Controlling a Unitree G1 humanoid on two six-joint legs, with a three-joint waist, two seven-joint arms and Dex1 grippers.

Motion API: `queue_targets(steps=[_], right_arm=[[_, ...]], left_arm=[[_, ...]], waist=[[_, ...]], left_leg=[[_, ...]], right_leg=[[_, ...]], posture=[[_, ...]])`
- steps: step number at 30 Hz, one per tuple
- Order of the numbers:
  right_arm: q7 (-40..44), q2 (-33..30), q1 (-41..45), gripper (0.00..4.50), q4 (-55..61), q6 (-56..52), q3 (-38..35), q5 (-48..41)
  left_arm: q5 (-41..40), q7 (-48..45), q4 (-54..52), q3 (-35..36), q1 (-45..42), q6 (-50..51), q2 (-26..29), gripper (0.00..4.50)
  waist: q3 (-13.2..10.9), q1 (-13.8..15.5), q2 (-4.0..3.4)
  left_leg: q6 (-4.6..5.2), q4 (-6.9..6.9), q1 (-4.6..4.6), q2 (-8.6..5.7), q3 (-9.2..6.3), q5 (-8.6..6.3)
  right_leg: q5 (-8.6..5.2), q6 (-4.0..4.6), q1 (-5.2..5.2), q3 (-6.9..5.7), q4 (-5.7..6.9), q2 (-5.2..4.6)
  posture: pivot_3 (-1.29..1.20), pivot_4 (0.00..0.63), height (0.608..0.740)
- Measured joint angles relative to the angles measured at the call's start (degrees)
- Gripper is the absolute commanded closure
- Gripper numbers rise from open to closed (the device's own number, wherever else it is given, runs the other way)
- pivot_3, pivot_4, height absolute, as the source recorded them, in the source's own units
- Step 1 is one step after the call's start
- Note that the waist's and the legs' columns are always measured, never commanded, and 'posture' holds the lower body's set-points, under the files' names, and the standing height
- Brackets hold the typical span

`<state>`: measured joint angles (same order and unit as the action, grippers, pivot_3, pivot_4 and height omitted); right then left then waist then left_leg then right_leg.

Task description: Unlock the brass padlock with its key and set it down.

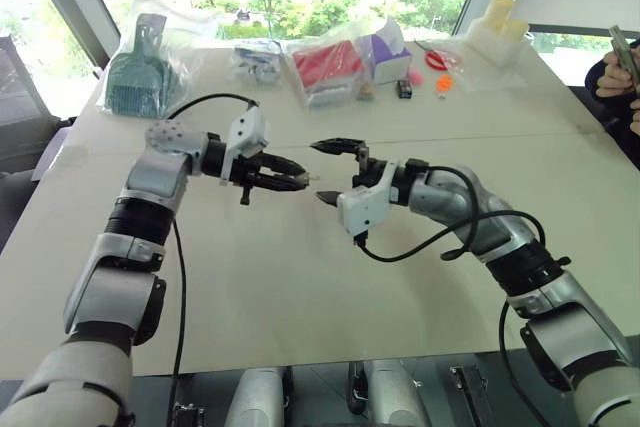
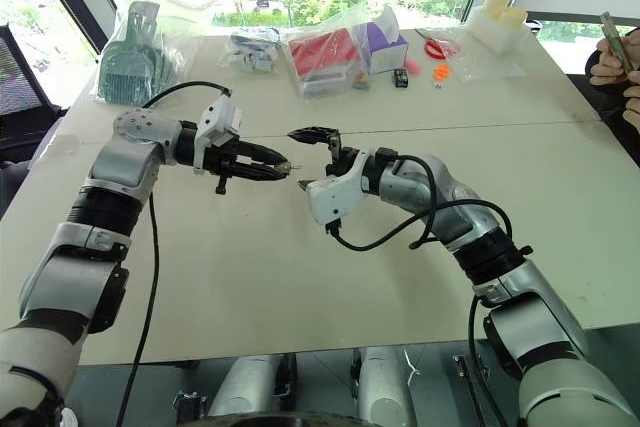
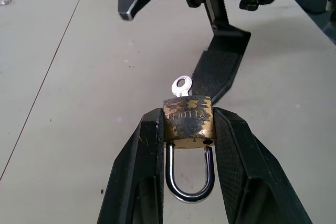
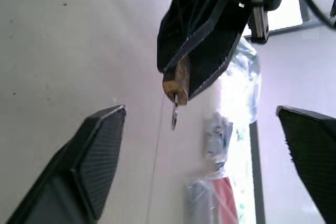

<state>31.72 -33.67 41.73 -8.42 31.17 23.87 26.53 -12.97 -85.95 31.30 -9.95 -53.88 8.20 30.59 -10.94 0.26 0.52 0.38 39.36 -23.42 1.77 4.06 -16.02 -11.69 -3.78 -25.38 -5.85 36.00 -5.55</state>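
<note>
there, key (image 3: 181,85) in brass padlock (image 3: 188,121), shackle apparently closed, between left tool (image 3: 188,145) pads

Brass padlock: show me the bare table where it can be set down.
The table is bare under and nearer than both grippers, the left gripper shut on the brass padlock, and out to the right edge. It is crowded along the far edge: green brush bag, red packet, small trinkets.

Pale table (image 1: 300,287); bagged items (image 1: 335,65) and possibly scissors (image 1: 435,57) along far edge.
</note>
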Motion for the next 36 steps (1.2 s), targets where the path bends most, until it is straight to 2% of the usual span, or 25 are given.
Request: queue_targets(steps=[7, 8, 10, 17, 27, 29, 35, 36], right_arm=[[-4.23, 0.78, 1.42, 0.03, -3.40, 4.44, 0.00, 3.12], [-4.59, 0.97, 1.60, 0.27, -3.58, 4.84, 0.00, 3.61], [-5.04, 1.11, 1.93, 0.91, -4.08, 5.59, 0.00, 3.87], [-5.80, 1.63, 2.59, 4.45, -5.42, 7.49, 0.12, 4.78], [-6.14, 1.96, 3.28, 4.45, -6.30, 8.41, 0.06, 5.36], [-6.12, 2.08, 3.29, 4.50, -6.45, 8.43, 0.05, 5.37], [-5.88, 2.69, 3.32, 4.50, -6.47, 8.45, 0.08, 5.37], [-5.84, 2.73, 3.32, 4.50, -6.51, 8.43, 0.08, 5.37]], left_arm=[[-0.84, -0.12, -0.06, 0.29, -0.49, 2.04, -0.29, 3.76], [-1.07, -0.14, -0.06, 0.28, -0.49, 2.32, -0.32, 3.76], [-1.34, -0.17, -0.34, 0.29, -0.49, 2.73, -0.33, 3.76], [-2.53, -0.15, -2.71, 1.14, -0.49, 4.23, -0.16, 3.76], [-2.68, -0.30, -2.72, 1.74, -0.48, 5.27, -0.13, 3.76], [-2.51, -0.21, -2.70, 1.73, -0.48, 5.26, -0.13, 2.71], [-1.42, 0.78, -2.68, 1.72, -0.48, 4.69, -0.12, 0.08], [-1.44, 1.21, -2.68, 1.85, -0.48, 4.71, -0.10, 0.03]], waist=[[0.00, -0.04, 0.00], [0.00, -0.03, 0.00], [0.00, 0.01, 0.00], [0.00, -0.06, 0.00], [0.00, -0.01, 0.00], [0.00, -0.02, 0.00], [0.00, -0.01, 0.00], [0.00, -0.01, 0.00]], left_leg=[[0.00, 0.00, 0.03, 0.00, 0.05, 0.00], [0.00, 0.00, 0.03, 0.00, 0.05, 0.00], [0.00, 0.00, 0.03, 0.00, 0.05, 0.00], [0.00, 0.00, 0.04, 0.00, 0.08, 0.00], [0.00, 0.00, 0.04, 0.00, 0.11, 0.00], [0.00, 0.00, 0.04, 0.00, 0.11, 0.00], [0.00, 0.00, 0.04, 0.00, 0.11, 0.00], [0.00, 0.00, 0.04, 0.00, 0.11, 0.00]], right_leg=[[0.00, 0.00, -0.01, 0.07, 0.01, 0.00], [0.00, 0.01, -0.01, 0.07, 0.01, 0.01], [0.00, 0.01, -0.01, 0.07, 0.01, 0.00], [0.00, 0.01, -0.02, 0.11, 0.02, 0.01], [0.00, 0.01, -0.03, 0.14, 0.02, 0.01], [0.00, 0.01, -0.03, 0.14, 0.02, 0.01], [0.00, 0.01, -0.03, 0.15, 0.02, 0.01], [0.00, 0.01, -0.03, 0.15, 0.02, 0.01]], posture=[[0.00, 0.150, 0.740], [0.00, 0.150, 0.740], [0.00, 0.150, 0.740], [0.00, 0.150, 0.740], [0.00, 0.150, 0.740], [0.00, 0.150, 0.740], [0.00, 0.150, 0.740], [0.00, 0.150, 0.740]])
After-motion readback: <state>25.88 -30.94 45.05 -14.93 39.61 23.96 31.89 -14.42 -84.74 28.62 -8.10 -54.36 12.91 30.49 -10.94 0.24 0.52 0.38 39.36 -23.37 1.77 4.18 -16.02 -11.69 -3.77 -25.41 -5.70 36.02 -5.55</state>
